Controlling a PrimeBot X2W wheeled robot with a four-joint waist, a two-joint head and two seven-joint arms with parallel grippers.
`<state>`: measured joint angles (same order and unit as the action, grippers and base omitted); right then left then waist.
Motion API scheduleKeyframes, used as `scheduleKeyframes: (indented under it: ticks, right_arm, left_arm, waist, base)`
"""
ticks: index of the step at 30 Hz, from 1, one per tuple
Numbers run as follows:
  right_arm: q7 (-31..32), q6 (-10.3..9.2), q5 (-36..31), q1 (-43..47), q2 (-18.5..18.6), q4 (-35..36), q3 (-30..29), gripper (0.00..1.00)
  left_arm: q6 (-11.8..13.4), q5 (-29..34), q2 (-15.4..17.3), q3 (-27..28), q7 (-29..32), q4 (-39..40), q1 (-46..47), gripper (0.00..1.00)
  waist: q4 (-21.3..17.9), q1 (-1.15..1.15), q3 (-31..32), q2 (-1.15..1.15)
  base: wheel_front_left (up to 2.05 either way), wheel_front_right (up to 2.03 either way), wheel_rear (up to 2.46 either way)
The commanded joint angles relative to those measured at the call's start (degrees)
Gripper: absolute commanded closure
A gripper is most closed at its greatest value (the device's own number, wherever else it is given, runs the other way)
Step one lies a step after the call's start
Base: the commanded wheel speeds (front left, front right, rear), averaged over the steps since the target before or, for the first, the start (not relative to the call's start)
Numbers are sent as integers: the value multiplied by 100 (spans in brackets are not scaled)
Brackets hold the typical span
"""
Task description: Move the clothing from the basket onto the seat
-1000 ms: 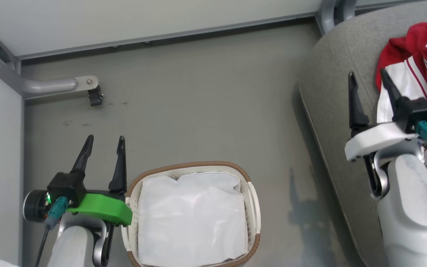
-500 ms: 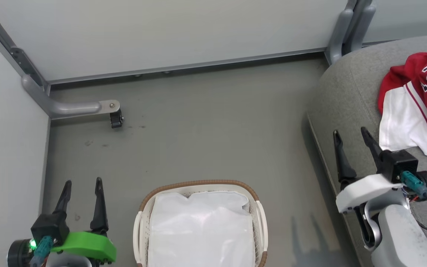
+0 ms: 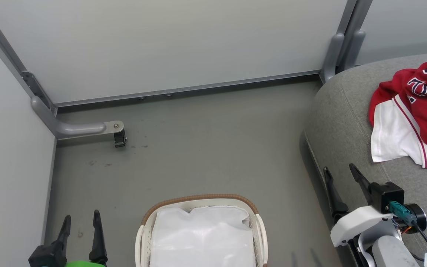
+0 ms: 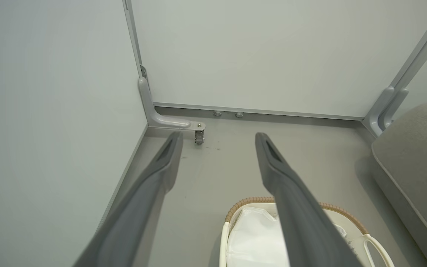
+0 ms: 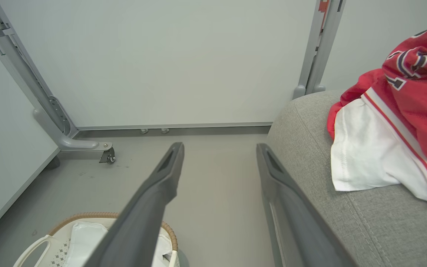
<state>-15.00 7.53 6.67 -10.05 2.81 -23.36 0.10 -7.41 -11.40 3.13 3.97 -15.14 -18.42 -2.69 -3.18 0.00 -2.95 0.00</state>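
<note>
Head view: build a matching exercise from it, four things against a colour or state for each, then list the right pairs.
Things:
1. clothing
2. basket
3. seat
4. right gripper

States:
A. cream, standing on the floor
B. jaws open, nothing between them
C. red and white, crumpled
D. grey, at the right edge of the view

Pairs: 1-C, 2-A, 3-D, 4-B

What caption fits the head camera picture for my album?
Red clothing lies on the seat, the basket holds just its white liner, and the left gripper and right gripper are open.
</note>
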Motion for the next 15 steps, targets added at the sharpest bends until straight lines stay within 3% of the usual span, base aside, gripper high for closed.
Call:
scheduleKeyframes:
  ticks: [1,5,15]
  right_arm:
    - [1,0,2,12,-1,-16,4,100]
    - [54,0,84,62,-38,-183,-18,100]
    - [361,-1,1254,95,-30,-35,-121,100]
  left_arm:
    - [0,-23,-2,-10,0,-16,-25,100]
    - [1,-100,-36,-15,33,-187,-15,100]
    - [0,-1197,-33,33,336,-101,121,100]
  waist:
    - [2,0,13,0]
    - [4,0,19,0]
    - [30,0,40,0]
  base:
    - [0,0,0]
    - [0,0,0]
    - [0,0,0]
